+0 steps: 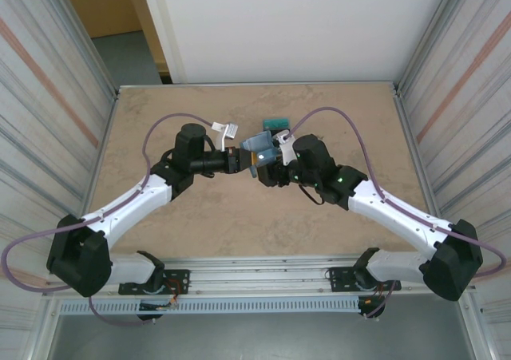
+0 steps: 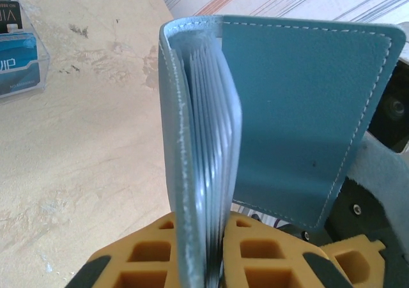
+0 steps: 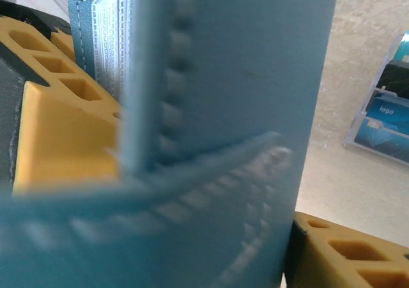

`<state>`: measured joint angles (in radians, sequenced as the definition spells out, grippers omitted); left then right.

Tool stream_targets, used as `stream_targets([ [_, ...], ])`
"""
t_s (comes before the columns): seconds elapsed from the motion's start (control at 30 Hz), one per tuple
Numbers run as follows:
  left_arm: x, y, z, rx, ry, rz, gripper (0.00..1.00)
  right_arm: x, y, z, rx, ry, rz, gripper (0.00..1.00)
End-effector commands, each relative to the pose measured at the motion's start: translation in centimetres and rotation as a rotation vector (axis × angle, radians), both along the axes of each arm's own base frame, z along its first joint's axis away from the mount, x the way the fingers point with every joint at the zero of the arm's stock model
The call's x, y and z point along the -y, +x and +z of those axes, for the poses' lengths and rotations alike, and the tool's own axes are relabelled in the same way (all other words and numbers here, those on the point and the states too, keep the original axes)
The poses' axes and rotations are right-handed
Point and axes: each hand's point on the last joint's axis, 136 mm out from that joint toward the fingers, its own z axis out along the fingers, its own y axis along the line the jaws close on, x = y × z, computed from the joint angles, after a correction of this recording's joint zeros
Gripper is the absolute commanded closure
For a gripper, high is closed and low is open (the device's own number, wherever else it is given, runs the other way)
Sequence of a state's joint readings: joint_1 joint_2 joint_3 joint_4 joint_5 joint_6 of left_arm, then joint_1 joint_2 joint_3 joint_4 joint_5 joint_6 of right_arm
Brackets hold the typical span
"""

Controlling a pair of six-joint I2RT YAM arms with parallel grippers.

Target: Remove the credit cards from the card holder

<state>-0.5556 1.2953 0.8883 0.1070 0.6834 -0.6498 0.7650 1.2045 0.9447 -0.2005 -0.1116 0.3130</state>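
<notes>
While the left gripper [image 2: 218, 253] is clenched on the card holder [image 2: 294, 109], its sleeve stack edge-on over the tabletop [image 2: 77, 173], the right gripper [image 3: 208, 192] straddles the opened teal flap; whether it pinches cannot be told. Step judged: spreading the holder to reach a pocket. Next: nip one card edge, draw straight out. Beyond, a clear case of cards [image 2: 16, 52] sits on the tabletop.

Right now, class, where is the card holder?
In the top view the card holder sits at the table's middle, between the two arms. It is clamped by the jaws of the left gripper, with a clear card case just beyond it.
</notes>
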Motion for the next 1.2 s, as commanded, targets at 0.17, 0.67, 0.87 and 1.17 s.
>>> stream_targets([
  [0.17,1.0,-1.5,2.9,0.052,-0.074,-0.110,0.84,0.5,0.9,1.0,-0.006,0.109,-0.027,0.56],
  [0.67,1.7,-1.8,3.9,0.060,-0.132,-0.158,0.56,0.8,0.8,1.7,-0.021,0.185,-0.044,0.64],
  [0.87,1.7,-2.0,3.8,0.058,-0.133,-0.168,0.51,1.0,1.0,2.4,-0.032,0.259,-0.054,0.65],
  [1.17,1.8,-1.9,3.6,0.056,-0.131,-0.170,0.72,1.7,1.0,2.9,-0.039,0.297,-0.076,0.65],
])
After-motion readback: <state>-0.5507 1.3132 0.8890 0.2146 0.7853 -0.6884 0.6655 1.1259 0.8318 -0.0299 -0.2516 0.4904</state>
